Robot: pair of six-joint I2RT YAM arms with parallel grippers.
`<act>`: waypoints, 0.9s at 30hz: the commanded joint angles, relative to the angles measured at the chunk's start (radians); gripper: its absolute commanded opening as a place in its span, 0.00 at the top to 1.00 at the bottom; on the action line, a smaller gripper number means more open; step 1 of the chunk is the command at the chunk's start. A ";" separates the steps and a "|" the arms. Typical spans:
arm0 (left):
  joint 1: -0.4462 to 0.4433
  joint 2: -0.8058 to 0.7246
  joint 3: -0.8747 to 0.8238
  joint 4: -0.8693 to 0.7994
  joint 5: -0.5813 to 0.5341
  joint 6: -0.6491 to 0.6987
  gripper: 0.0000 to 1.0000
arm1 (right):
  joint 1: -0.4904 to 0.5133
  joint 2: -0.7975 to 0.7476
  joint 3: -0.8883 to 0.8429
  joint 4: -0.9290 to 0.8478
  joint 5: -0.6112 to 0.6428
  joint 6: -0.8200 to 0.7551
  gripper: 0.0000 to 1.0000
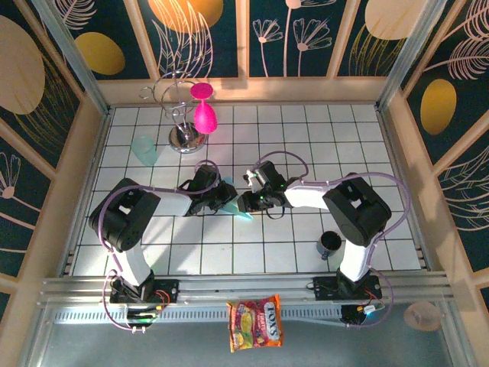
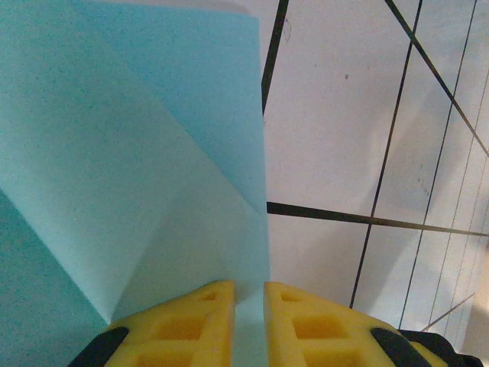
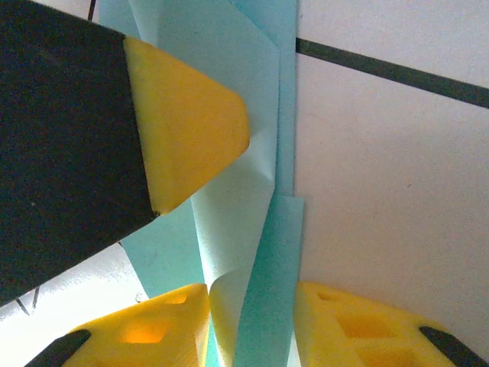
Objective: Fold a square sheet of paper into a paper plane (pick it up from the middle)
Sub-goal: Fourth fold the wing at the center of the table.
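The left gripper (image 2: 248,298) was nearly closed, its yellow pads (image 2: 187,321) apart, with the paper (image 2: 137,168) loose beneath the narrow slit between them. From there the paper spread away over the table (image 2: 344,138), a light-blue sheet with a diagonal crease and one straight edge.

The right gripper (image 3: 252,302) had its jaws partly apart. The paper's loose layers rose between them (curled, not pressed flat). The folds touched or nearly touched both fingers, but nothing looked clamped. Just beyond, a pad (image 3: 191,130) of the left gripper hung over the same narrow strip of paper.

From above, the two grippers met nose to nose near the middle of the table, with a sliver of paper (image 1: 243,215) showing just below them.

Farther out, a teal cup (image 1: 145,151) stood at the left rear. Beside it was a wire stand (image 1: 186,140) with one pink goblet (image 1: 205,118). A dark mug (image 1: 330,245) sat near the right arm's base, and a snack packet (image 1: 256,323) lay off the table's near edge.
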 commanded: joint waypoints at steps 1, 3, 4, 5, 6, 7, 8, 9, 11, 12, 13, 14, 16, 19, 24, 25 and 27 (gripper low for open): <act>0.006 0.013 0.017 -0.034 -0.010 0.006 0.81 | 0.004 0.045 0.004 -0.022 0.006 -0.017 0.67; 0.006 0.006 0.021 -0.032 -0.009 0.007 0.81 | 0.004 0.055 0.004 -0.027 0.005 -0.017 0.70; 0.007 0.003 0.023 -0.032 -0.007 0.007 0.80 | 0.004 0.059 0.004 -0.029 0.005 -0.017 0.71; 0.007 -0.001 0.026 -0.031 -0.004 0.009 0.80 | 0.002 0.063 0.004 -0.030 0.005 -0.017 0.72; 0.006 -0.005 0.028 -0.028 -0.002 0.010 0.80 | 0.002 0.067 0.004 -0.031 0.003 -0.017 0.73; 0.006 -0.009 0.031 -0.029 0.000 0.010 0.80 | 0.001 0.071 0.004 -0.033 0.003 -0.017 0.73; 0.007 -0.014 0.032 -0.028 0.002 0.013 0.79 | 0.002 0.074 0.004 -0.034 0.003 -0.016 0.74; 0.007 -0.020 0.034 -0.027 0.004 0.015 0.79 | 0.002 0.077 0.005 -0.034 0.003 -0.016 0.74; 0.007 -0.037 0.034 -0.020 0.005 0.019 0.79 | 0.002 0.083 0.005 -0.038 0.003 -0.016 0.74; 0.007 -0.048 0.033 -0.014 0.007 0.022 0.78 | 0.002 0.084 0.006 -0.039 0.002 -0.016 0.74; 0.007 -0.060 0.031 -0.012 0.007 0.025 0.78 | 0.002 0.084 0.005 -0.036 0.003 -0.015 0.74; 0.008 -0.063 0.029 -0.011 0.005 0.028 0.77 | 0.002 0.086 0.005 -0.038 0.003 -0.015 0.74; 0.008 -0.100 0.021 -0.011 0.000 0.032 0.77 | 0.002 0.089 0.006 -0.039 0.003 -0.014 0.74; 0.008 -0.107 0.003 -0.023 -0.010 0.031 0.77 | 0.002 0.091 0.005 -0.037 0.003 -0.012 0.74; 0.008 -0.076 -0.008 -0.017 -0.003 0.026 0.78 | 0.002 0.094 0.005 -0.036 0.002 -0.010 0.74; 0.008 -0.075 -0.008 -0.010 -0.001 0.024 0.78 | 0.002 0.096 0.005 -0.035 0.003 -0.009 0.74; 0.009 -0.055 -0.008 -0.002 0.003 0.021 0.79 | 0.002 0.097 0.005 -0.036 0.002 -0.007 0.74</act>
